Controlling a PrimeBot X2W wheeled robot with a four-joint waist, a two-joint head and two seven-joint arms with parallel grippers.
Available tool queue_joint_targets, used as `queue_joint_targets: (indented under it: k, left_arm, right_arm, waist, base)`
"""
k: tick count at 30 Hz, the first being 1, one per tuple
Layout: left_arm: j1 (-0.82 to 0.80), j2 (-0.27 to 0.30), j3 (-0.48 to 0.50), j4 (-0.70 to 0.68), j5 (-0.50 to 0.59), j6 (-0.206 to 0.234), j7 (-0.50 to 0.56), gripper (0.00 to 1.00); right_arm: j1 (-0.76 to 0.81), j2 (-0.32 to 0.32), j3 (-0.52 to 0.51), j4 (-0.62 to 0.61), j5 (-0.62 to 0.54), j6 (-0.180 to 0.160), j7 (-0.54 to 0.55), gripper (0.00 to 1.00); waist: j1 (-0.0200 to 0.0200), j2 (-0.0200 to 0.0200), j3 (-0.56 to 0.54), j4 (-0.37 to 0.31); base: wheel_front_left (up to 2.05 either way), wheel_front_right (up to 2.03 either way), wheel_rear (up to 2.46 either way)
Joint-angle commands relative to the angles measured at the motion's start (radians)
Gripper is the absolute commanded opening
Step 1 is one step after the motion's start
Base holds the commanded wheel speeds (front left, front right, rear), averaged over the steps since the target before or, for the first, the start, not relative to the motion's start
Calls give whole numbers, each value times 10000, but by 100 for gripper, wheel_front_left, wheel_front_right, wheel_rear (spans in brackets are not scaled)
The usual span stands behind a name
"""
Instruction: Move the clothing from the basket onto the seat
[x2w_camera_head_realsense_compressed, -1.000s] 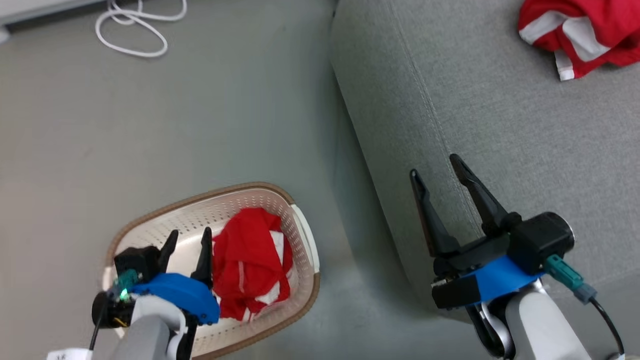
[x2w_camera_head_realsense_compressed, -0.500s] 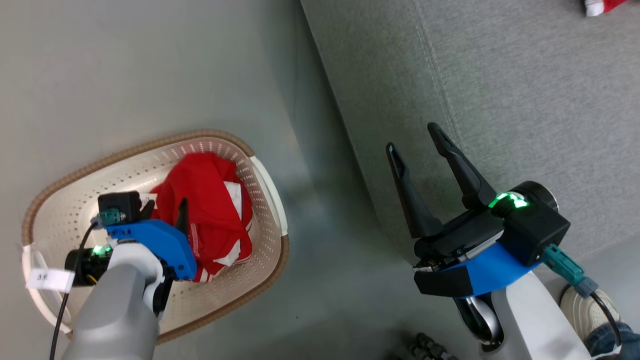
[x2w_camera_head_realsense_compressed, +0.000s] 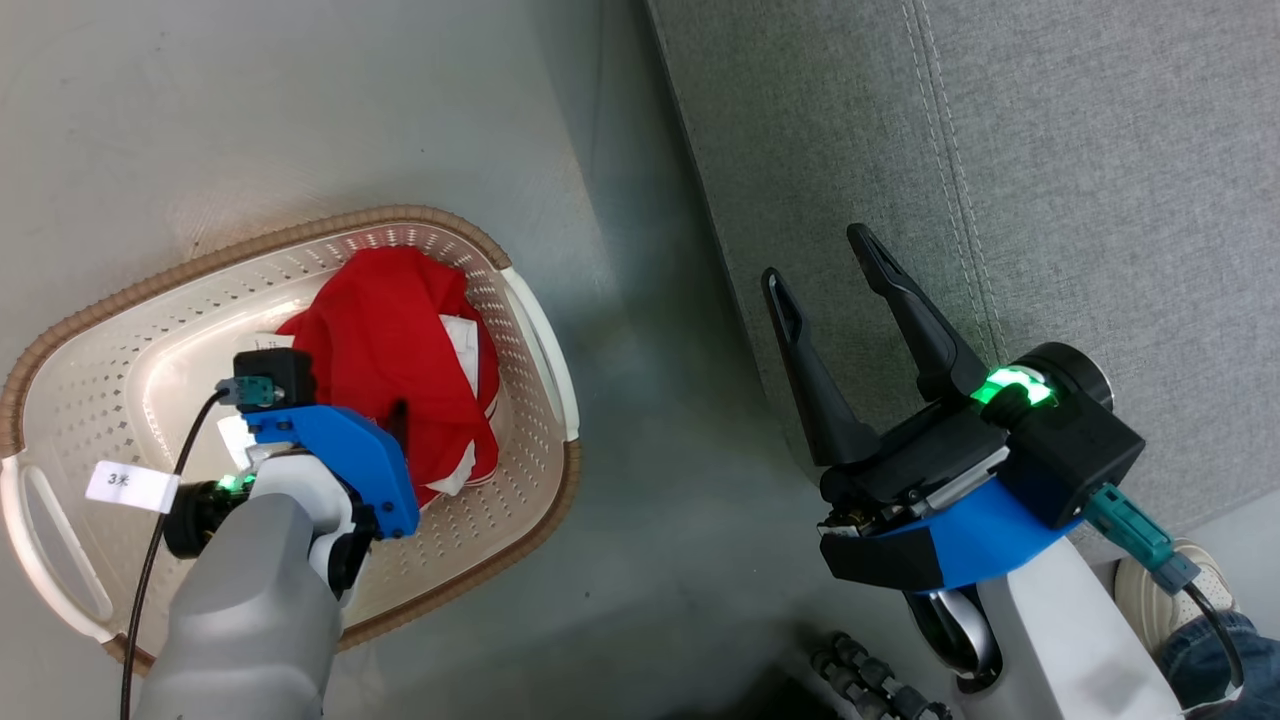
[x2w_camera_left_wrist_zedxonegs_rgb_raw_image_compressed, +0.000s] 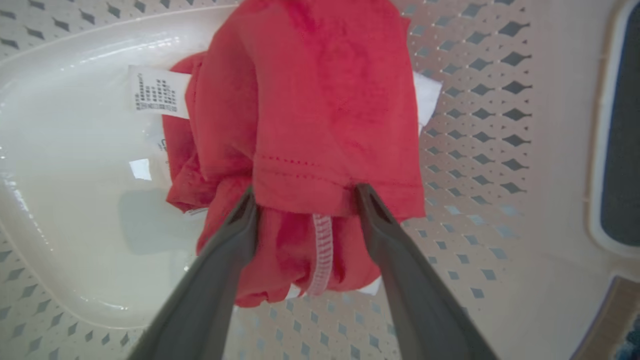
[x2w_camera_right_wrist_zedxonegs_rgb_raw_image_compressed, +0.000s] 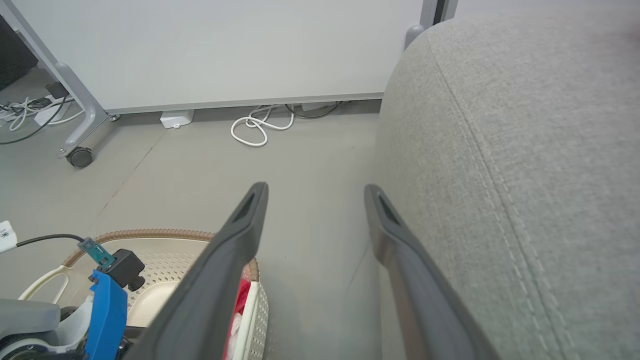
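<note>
The clothing, a crumpled red garment with white patches, lies in the cream perforated basket on the floor at the left. In the left wrist view my left gripper is open and down inside the basket. Its two fingers straddle a hemmed fold of the clothing, which has a white tag beside it. My right gripper hangs open and empty over the front edge of the grey seat. The right wrist view shows the right gripper between the seat and the basket.
A person's shoe and jeans leg stand at the lower right, with a black ribbed hose near my base. Ahead, a coiled white cable lies by the wall, and a caster stands at the left.
The head camera has tilted and turned, shifting the whole picture. My left gripper has gone down into the basket and now straddles the clothing. The right gripper has stayed open.
</note>
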Motion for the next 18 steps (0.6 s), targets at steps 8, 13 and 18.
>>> queue_joint_targets:
  k: [8,13,18]
  left_arm:
    - [-158,-92,-638,-115,-265,-77,508,0]
    - [6,49,-1073,-427,-589,-78,552,0]
    - [103,140,-1339,-608,-863,-79,558,0]
  right_arm:
    - [-185,-6,-69,69,110,1,-100,100]
    - [-206,-6,-60,107,112,1,-114,100]
    - [-199,-6,-93,128,63,1,-94,100]
  waist:
    - [-2,0,-31,-41]
    - [-2,0,-124,-10]
    - [-2,0,-176,37]
  base:
    - [0,0,0]
    - [0,0,0]
    - [0,0,0]
